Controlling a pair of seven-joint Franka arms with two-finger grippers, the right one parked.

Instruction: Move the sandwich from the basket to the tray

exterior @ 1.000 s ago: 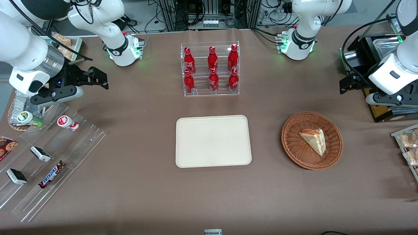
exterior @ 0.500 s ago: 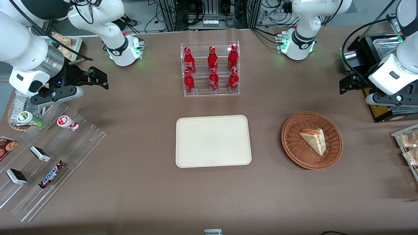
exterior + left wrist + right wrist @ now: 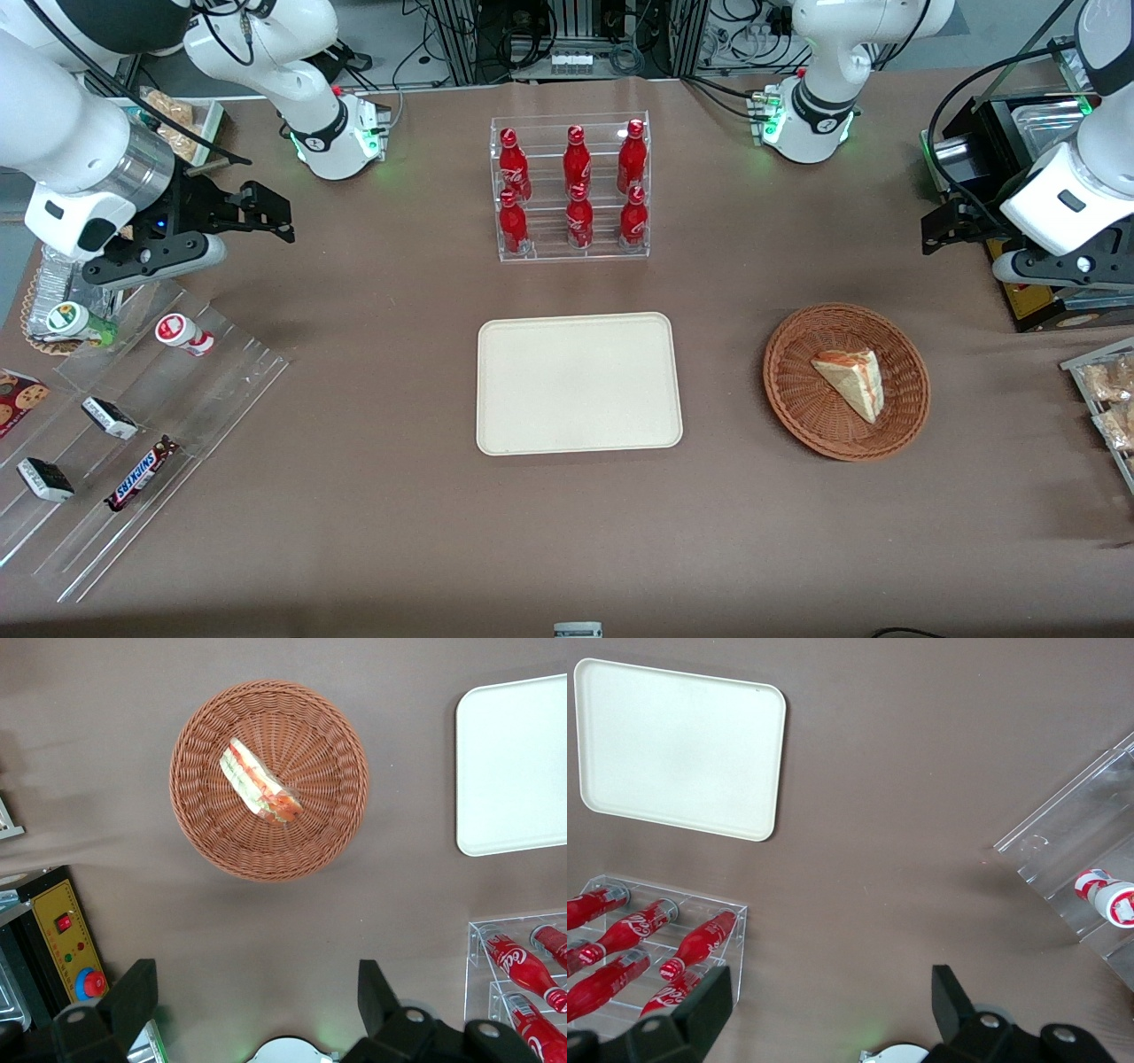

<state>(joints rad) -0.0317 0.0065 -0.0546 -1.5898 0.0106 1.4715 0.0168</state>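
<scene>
in the wicker basket [image 3: 846, 381], toward the working arm's end of the desk [image 3: 390, 496], the sandwich [image 3: 850, 383] is resting on its edge, a bit off the middle, with the red and green filling showing along one long cut edge. the tray [image 3: 578, 383] is sitting bare beside the basket, well apart from it, in front of the rack of red bottles [image 3: 572, 188]

the left arm's end effector [image 3: 257, 997] is hanging high up with its fingers spread wide apart and gripping nothing. it isn't over the basket yet, it's sitting farther from the front camera than the basket and out toward the black box [image 3: 1019, 159] at that end of the desk

so i'm reading this as the very start, the reach is what's in hand. what i'd be aiming for: getting centred right over the wedge first, then turning the wrist so the fingers are closing across the two flat bread faces or the short way over the wedge, not along its length. coming straight down matters because the basket rim is raised and a slanted approach is probably going to clip the weave

bread is soft, so i'd be closing gently, too hard and it's squashing and the filling is sliding out. also watching that the basket isn't lifting along with it, it looks light
</scene>
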